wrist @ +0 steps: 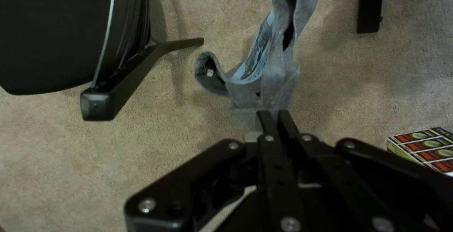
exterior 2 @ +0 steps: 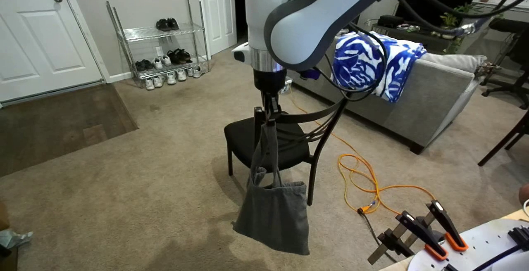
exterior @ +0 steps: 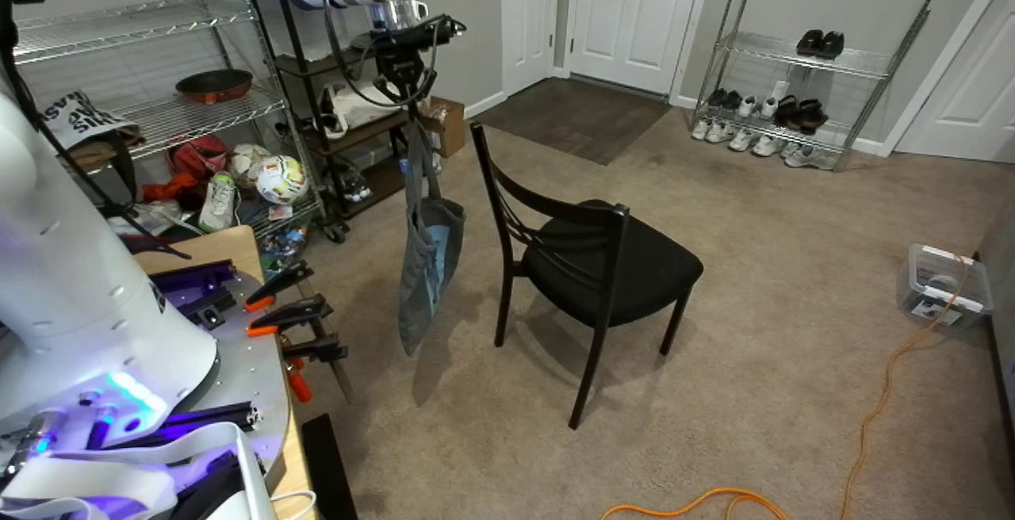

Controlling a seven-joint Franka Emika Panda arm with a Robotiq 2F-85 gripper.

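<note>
Jaws grip grey cloth tote [exterior 2: 275,217], black slat-backed chair [wrist: 63,34] at ten o'clock (wrist view); apparent carry, next needing steadiness.

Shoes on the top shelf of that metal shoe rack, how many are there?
2. A black shoe sits right beside a second black shoe on the top shelf. You can see the pair in both exterior views. Something small behind them could be hidden.
</note>
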